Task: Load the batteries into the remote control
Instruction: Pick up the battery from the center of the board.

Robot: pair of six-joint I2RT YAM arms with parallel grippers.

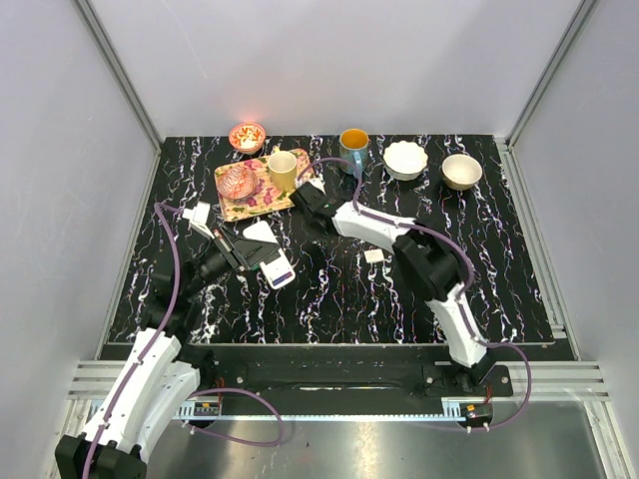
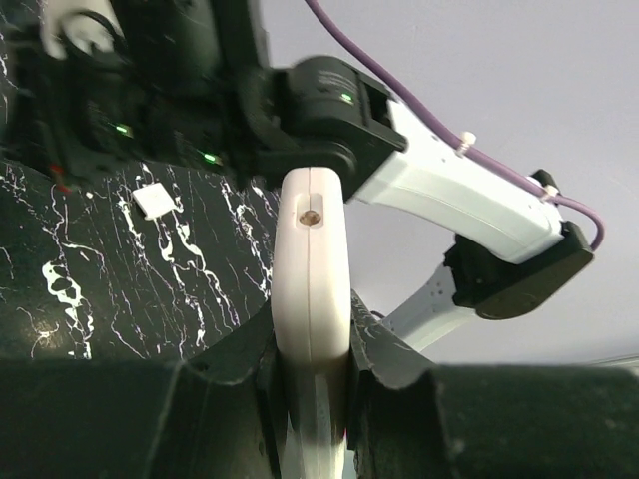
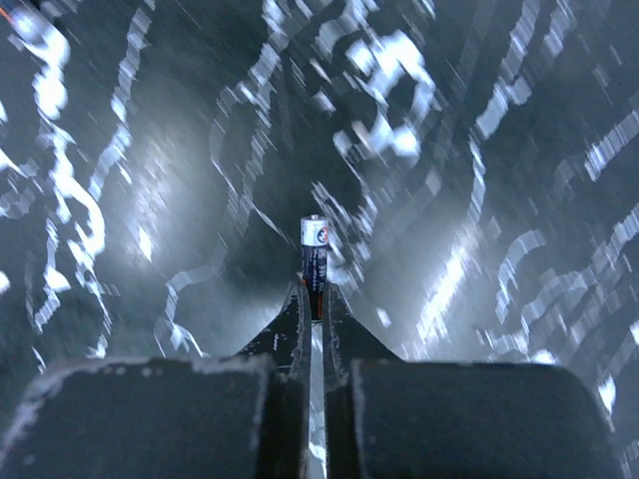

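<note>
Right pincer (image 3: 314,304) is clamped tight on a slim battery (image 3: 314,254); the cell stands out past the fingertips, pale end away from the jaws, dark jacket, red band down at the pads; only blurred marble lies beyond it, nothing touching the cell; seen from above, that arm reaches across the middle, its black head just beside the near right corner of the patterned tray (image 1: 262,205); left pincer (image 2: 312,374) is closed on the remote control (image 2: 312,269), squeezing its flat faces so the white handset shows edge-on, a small screw hole in its end; from above the remote sits left of centre, free end pointing toward the middle, near the right arm's head but apart from it; a broad stretch of bare marble runs along the front and right, well short of the bowls; a small white cover piece (image 1: 374,255) lies flat just beside the right forearm; the tray carries a pink glass dish (image 1: 238,182) and a yellow cup (image 1: 283,170); along the back edge stand a red bowl (image 1: 247,137), an orange-lined cup (image 1: 353,143), a white bowl (image 1: 405,160) and a tan bowl (image 1: 461,172); the worktop (image 1: 499,259) is black with white veining, boxed in by pale grey walls and aluminium posts.
</note>
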